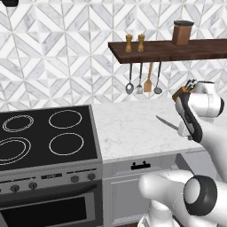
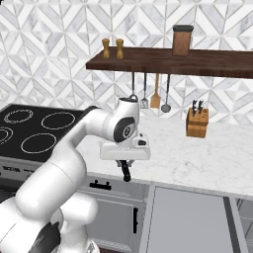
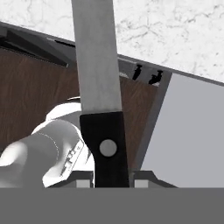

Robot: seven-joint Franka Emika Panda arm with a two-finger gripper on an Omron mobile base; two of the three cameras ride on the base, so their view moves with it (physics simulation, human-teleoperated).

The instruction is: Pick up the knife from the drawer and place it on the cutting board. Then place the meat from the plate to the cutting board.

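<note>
My gripper [image 2: 124, 163] is shut on the knife's black handle [image 2: 126, 172], above the counter's front edge and just left of the open drawer [image 2: 192, 222]. In the hand view the knife [image 3: 96, 65] runs up from between my gripper's [image 3: 113, 177] fingers, its silver blade crossing the counter edge. From the left the blade [image 1: 165, 123] sticks out leftward from the gripper [image 1: 181, 128] over the marble. The drawer's grey inside [image 3: 192, 140] lies to the right of the knife. The cutting board, the meat and the plate are out of view.
A black stove [image 1: 44, 133] lies to the left. A wooden knife block [image 2: 197, 122] stands at the back of the marble counter [image 2: 197, 158]. Utensils [image 2: 155, 96] hang under the dark shelf [image 2: 173, 62]. A drawer front with a black bar handle [image 2: 100, 186] sits below the counter.
</note>
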